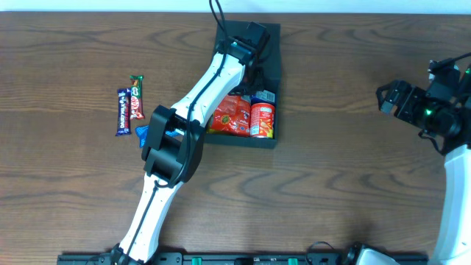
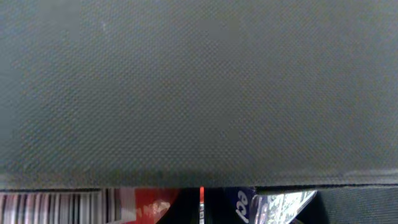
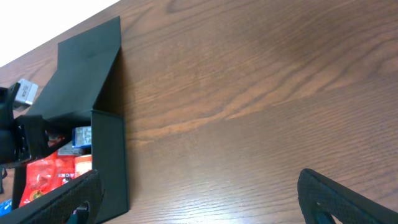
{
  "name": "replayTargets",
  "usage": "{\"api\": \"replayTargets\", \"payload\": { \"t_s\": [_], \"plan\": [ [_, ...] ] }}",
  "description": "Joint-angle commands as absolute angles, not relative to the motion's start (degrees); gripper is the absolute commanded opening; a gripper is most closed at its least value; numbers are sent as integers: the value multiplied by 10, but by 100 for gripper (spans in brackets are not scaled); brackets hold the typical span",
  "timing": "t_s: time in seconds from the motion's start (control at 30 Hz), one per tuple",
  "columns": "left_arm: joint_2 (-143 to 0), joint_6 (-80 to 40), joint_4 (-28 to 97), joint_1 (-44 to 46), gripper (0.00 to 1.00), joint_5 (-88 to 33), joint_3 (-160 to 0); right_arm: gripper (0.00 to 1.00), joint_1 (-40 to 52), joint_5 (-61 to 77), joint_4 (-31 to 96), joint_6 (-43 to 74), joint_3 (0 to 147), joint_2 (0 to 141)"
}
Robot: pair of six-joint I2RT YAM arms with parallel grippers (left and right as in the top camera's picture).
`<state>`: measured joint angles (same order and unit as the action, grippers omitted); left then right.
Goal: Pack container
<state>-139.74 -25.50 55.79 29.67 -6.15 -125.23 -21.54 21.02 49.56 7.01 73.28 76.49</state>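
Observation:
The dark teal-grey container (image 1: 243, 141) stands at the back middle of the table, its flap lid (image 1: 271, 46) raised at the far side. Inside lie an orange-red snack packet (image 1: 232, 114), a red can (image 1: 262, 119) and a blue packet (image 1: 263, 96). My left gripper (image 1: 250, 43) reaches over the box at the lid. In the left wrist view the lid (image 2: 199, 87) fills nearly the whole frame and the closed fingertips show at the bottom middle. My right gripper (image 3: 199, 202) is open and empty, far right of the container (image 3: 111, 155).
A purple chocolate bar (image 1: 123, 112) and a red bar (image 1: 136, 98) lie on the table left of the box. A small blue packet (image 1: 143, 134) lies partly under the left arm. The table's far edge runs just behind the lid.

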Motion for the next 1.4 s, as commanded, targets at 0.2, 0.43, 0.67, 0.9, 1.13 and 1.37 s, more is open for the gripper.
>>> {"api": "replayTargets", "payload": {
  "t_s": [0.2, 0.43, 0.67, 0.9, 1.13, 1.37],
  "plan": [
    [-1382, -253, 594, 298, 6, -11, -1299, 99, -221, 215, 497, 66, 729, 767],
    [-1376, -253, 633, 301, 6, -26, -1300, 99, -221, 215, 495, 66, 729, 767],
    [-1375, -253, 626, 301, 6, -65, -1299, 99, -221, 215, 495, 66, 729, 768],
    [-1375, -253, 615, 302, 6, -95, -1299, 99, -221, 215, 495, 66, 729, 768],
    [-1376, -258, 610, 302, 6, -89, -1291, 99, -221, 215, 495, 66, 729, 768],
    [-1394, -260, 607, 308, 6, -91, -1286, 99, -221, 214, 495, 66, 729, 768]
  ]
}}
